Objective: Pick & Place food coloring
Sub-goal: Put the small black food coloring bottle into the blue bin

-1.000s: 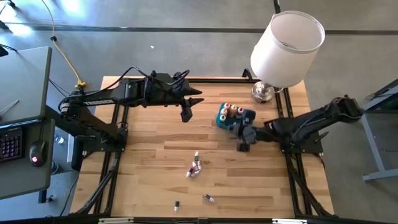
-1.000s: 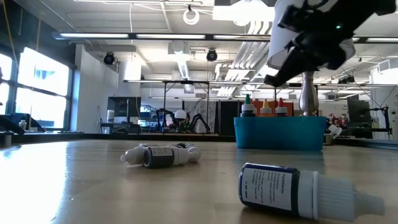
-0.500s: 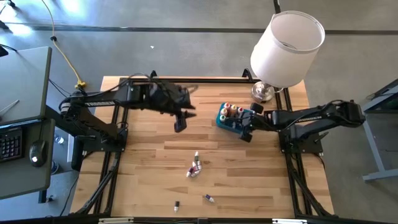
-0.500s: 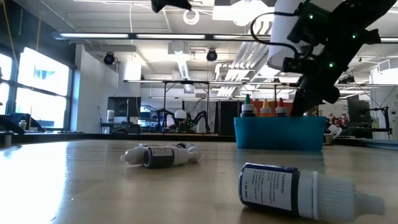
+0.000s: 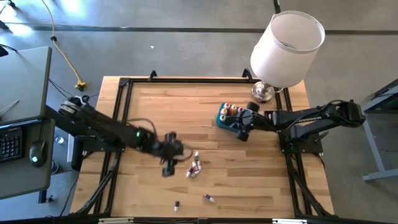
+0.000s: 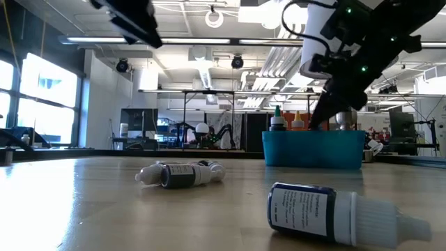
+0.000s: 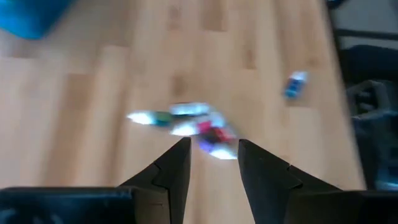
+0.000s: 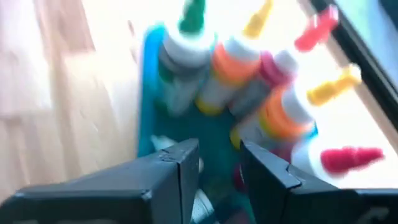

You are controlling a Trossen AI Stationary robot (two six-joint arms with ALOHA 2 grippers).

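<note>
Food coloring bottles (image 5: 232,111) stand upright in the teal bin (image 5: 224,121) right of centre in the high view, and the right gripper (image 5: 242,133) sits at the bin's lower right edge. Its wrist view shows the two dark fingers (image 8: 177,163) parted with nothing between them, poised over the bin's interior, where capped bottles in green, yellow, orange and red crowd together. The right arm (image 5: 311,117) runs off from there toward the right edge of the frame.

Lower left of centre in the high view, the left gripper (image 5: 166,168) hangs over the wooden table (image 5: 155,112), just left of a small cluster of loose bottles (image 5: 195,166) lying on their sides. In its wrist view the fingers (image 7: 180,163) are spread with an empty gap, aimed at that cluster (image 7: 186,121). Two more bottles lie apart near the bottom of the high view, one (image 5: 176,204) lower left and one (image 5: 209,198) lower centre. In the low view a dark bottle (image 6: 341,213) lies at the lower right foreground, the cluster (image 6: 181,173) lies mid-frame, and the bin (image 6: 313,148) stands behind at right. A white lamp (image 5: 286,50) stands at the table's upper right corner.
</note>
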